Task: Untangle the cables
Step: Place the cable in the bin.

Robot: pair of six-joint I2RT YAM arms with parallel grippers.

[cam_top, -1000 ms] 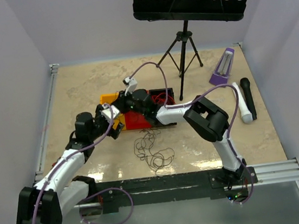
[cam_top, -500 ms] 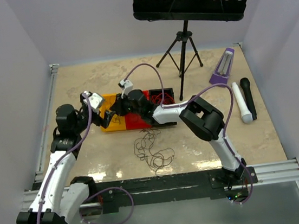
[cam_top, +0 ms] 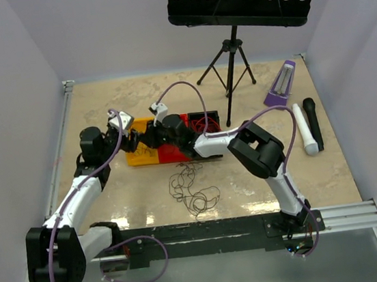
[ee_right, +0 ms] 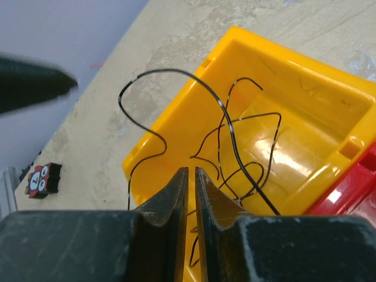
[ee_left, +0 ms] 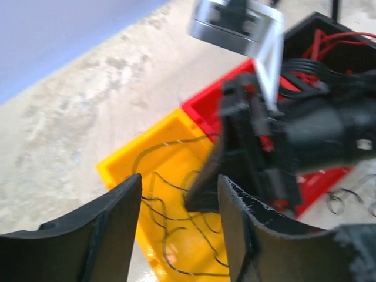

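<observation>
Left hand [ee_left: 179, 183] has swung back toward the mid-counter yellow tray [ee_right: 305, 59], jaws apart. Right hand [ee_right: 191, 170], nearly closed, sits among dark cables [ee_right: 225, 111], grip unclear. Separating step; next, pinch one strand.

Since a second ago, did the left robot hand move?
Yes. The left gripper moved left and toward the far wall, from over the yellow bin to that bin's left edge.
</observation>
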